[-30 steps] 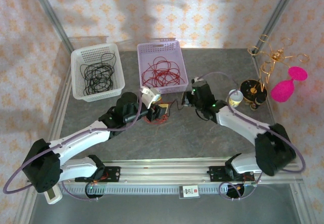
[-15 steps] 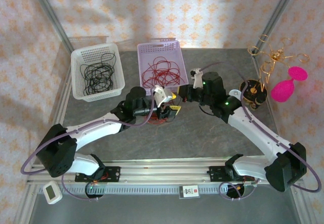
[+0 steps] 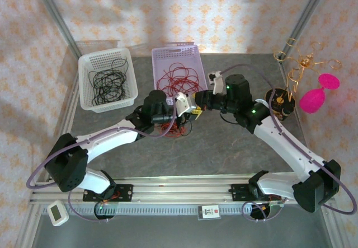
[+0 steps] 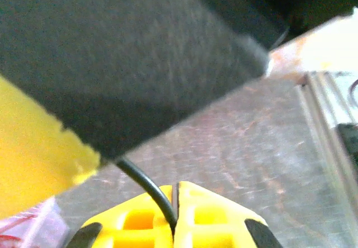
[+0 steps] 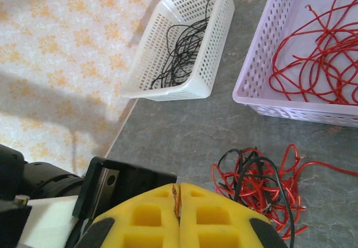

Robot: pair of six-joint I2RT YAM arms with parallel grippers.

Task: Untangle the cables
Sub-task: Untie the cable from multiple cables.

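Near the middle of the desk (image 3: 224, 153), just in front of the lilac basket (image 3: 174, 50), the clump of cables (image 3: 169, 128) lies as a loose knot of red loops with black wire threaded through it. Both arms reach in from the near edge, and their claws meet high above the far right side of the clump. The left claw (image 4: 175, 217) is clenched: its yellow pads are pressed together with a black cable (image 4: 146, 185) pinched in the seam, and the cable curves up and to the left out of the grip. The right claw (image 5: 179, 214) is clenched too. A thin reddish strand (image 5: 176, 196) shows in the seam between its pads, though whether that is a cable cannot be told. In the right wrist view the clump sits on the bare desk just to the right of the pads. Loose red cables (image 3: 178, 80) lie inside the lilac basket at the far edge. At the far left corner a white basket (image 3: 85, 80) holds loose black cables (image 3: 107, 83). Near the far right corner stand a gold wire stand (image 3: 302, 63) and a pink object (image 3: 319, 94).
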